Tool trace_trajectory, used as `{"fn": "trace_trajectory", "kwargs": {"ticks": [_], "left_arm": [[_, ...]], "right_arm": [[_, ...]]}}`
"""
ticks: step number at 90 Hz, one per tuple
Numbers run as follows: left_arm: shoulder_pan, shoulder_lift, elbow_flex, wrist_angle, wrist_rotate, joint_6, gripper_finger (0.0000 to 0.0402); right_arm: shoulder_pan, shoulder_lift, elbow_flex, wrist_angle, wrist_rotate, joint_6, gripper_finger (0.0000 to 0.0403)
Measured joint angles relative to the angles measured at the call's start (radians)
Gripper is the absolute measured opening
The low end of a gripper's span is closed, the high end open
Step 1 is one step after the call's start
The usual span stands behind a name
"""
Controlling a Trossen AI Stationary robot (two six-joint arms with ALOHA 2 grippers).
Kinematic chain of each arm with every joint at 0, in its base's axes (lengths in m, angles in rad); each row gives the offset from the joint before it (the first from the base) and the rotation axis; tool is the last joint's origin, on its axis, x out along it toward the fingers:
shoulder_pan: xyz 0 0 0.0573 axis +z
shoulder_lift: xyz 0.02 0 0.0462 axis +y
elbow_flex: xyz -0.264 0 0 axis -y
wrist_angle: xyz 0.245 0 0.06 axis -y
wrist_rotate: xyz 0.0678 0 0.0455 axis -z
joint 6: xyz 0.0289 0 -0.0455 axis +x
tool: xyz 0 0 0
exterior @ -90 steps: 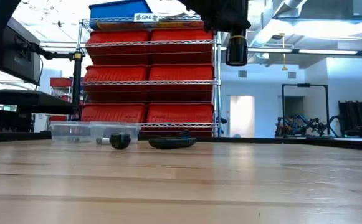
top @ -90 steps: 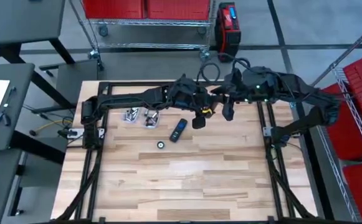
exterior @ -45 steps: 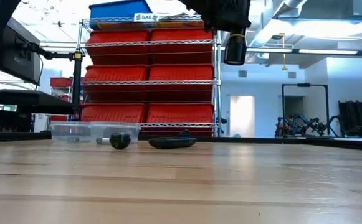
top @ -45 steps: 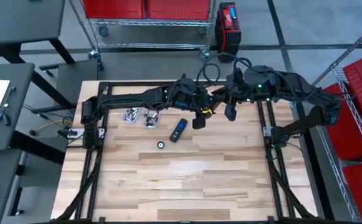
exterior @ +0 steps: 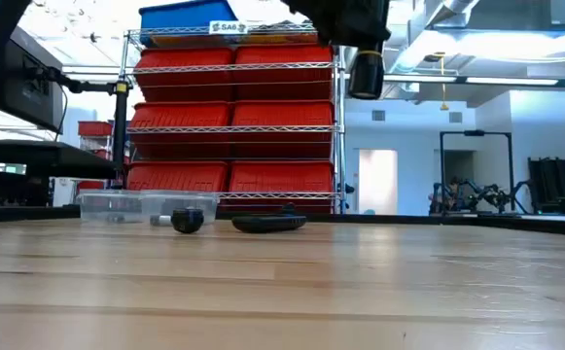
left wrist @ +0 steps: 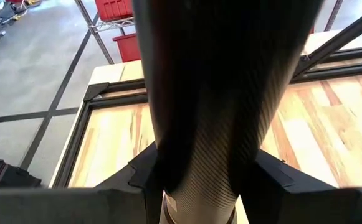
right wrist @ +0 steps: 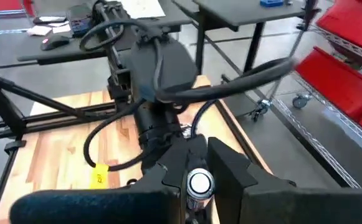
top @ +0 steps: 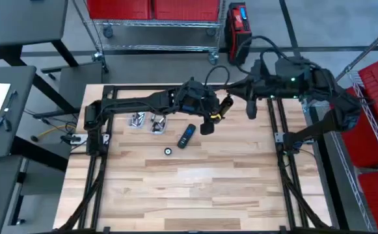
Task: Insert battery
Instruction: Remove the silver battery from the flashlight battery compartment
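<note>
A small dark remote [top: 187, 135] lies flat on the wooden table [top: 195, 188], also seen low as the remote [exterior: 269, 224]. A small black round part [top: 168, 151] lies on the wood near it. My right gripper [top: 250, 112] hangs high over the table's far right, shut on a battery [right wrist: 199, 183] whose silver round end shows in the right wrist view. My left gripper [top: 207, 127] hovers just right of the remote, above the table. A dark ribbed tube [left wrist: 218, 93] fills the left wrist view and hides what lies ahead. My right gripper pinches the battery between its two fingers [right wrist: 229, 163], one on either side of the battery's barrel. The battery's silver end [right wrist: 199, 182] faces back toward the wrist camera, so the battery lies along the fingers. It is lifted clear of the table.
Two clear small containers [top: 147, 121] stand left of the remote near the far edge. A black frame [top: 97, 140] runs round the table. Red bin shelving [exterior: 233, 126] stands behind the far edge. Bare wood [top: 195, 195] covers the near half.
My right gripper has drawn away from my left gripper, toward the table's right and far edges, keeping the battery. The left arm, the remote and the round part have stayed put.
</note>
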Motion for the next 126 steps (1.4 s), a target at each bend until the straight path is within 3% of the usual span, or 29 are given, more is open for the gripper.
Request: {"fn": "trace_trajectory", "kwargs": {"ticks": [10, 23, 32, 46, 69, 80, 101, 126], "left_arm": [[0.012, 0.000, 0.000, -0.007, 0.110, 0.029, 0.0132], [0.025, -0.002, -0.001, -0.026, 0.125, 0.028, 0.0132], [0.036, -0.002, -0.001, -0.020, 0.134, 0.029, 0.0132], [0.037, -0.004, -0.001, -0.020, 0.171, 0.030, 0.0132], [0.039, -0.004, -0.002, -0.026, 0.182, 0.036, 0.0132], [0.035, -0.005, -0.002, -0.022, 0.195, 0.035, 0.0132], [0.034, -0.005, -0.002, -0.023, 0.194, 0.028, 0.0132], [0.031, -0.005, -0.002, -0.023, 0.193, 0.026, 0.0132]], "right_arm": [[0.000, -0.026, 0.029, -0.121, 0.069, 0.020, 0.0033], [-0.021, -0.056, -0.003, -0.313, 0.159, 0.101, 0.0033], [-0.043, -0.087, -0.118, -0.381, 0.173, 0.183, 0.0033], [-0.054, -0.166, -0.418, -0.242, 0.163, 0.296, 0.0033], [-0.099, -0.311, -0.959, 0.137, 0.145, 0.474, 0.0036], [-0.131, -0.323, -1.141, 0.228, 0.075, 0.528, 0.0039], [-0.167, -0.320, -1.331, 0.403, 0.002, 0.579, 0.0047], [-0.253, -0.296, -1.364, 0.417, -0.046, 0.581, 0.0073]]}}
